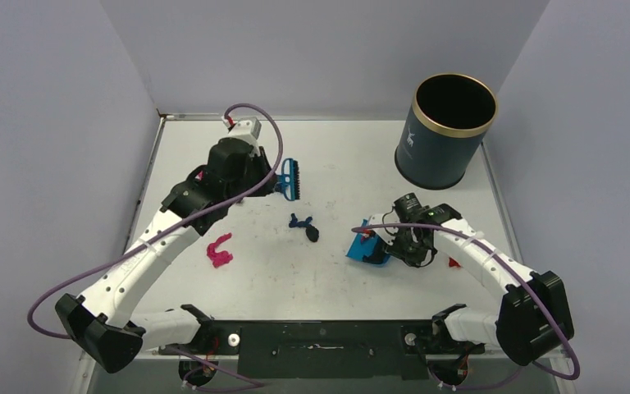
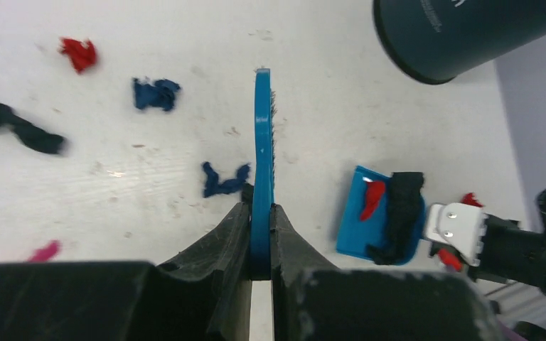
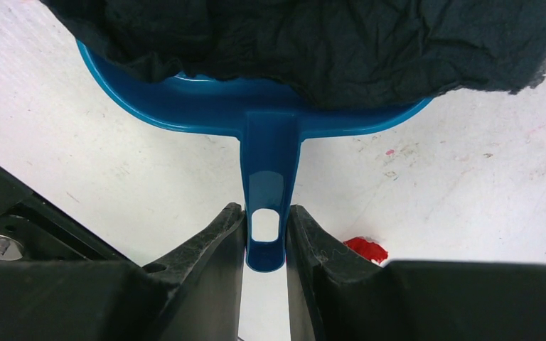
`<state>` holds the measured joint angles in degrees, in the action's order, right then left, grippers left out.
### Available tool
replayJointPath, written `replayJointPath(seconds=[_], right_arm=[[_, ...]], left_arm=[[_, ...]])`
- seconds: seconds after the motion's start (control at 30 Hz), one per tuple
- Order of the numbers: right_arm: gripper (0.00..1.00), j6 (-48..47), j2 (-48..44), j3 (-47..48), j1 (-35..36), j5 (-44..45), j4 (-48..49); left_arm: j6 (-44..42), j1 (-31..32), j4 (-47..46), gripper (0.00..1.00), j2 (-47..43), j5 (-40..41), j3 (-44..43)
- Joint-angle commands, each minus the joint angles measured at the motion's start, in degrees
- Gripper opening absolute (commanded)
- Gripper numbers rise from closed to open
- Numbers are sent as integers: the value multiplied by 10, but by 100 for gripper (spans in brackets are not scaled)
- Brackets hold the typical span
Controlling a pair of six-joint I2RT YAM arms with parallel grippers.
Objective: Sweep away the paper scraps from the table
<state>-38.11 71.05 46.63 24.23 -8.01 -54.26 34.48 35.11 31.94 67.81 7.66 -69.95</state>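
I judge the sweep part not yet done. Toward the near edge, my right gripper (image 3: 265,234) clamps the dustpan (image 1: 367,249) handle, with black and red paper scraps (image 2: 404,202) inside (one red bit lies loose beside it). Pink, blue and black scraps remain mid-table (image 1: 361,156). Farther, my left gripper (image 2: 259,220) pinches the brush (image 2: 261,128), with open room around. The bin (image 1: 445,131) stands in the far right corner.

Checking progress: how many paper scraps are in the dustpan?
2: a red scrap toward the open edge of the dustpan, a black scrap at the handle end. More may hide beneath.
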Motion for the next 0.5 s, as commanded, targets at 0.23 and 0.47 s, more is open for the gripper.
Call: replayJointPath(seconds=[0.23, 0.47], right_arm=[[5, 59, 46, 21, 88, 58, -5], [5, 68, 85, 26, 100, 59, 7]], left_arm=[[-210, 3, 248, 0, 155, 137, -100], [-207, 23, 275, 0, 282, 136, -170]])
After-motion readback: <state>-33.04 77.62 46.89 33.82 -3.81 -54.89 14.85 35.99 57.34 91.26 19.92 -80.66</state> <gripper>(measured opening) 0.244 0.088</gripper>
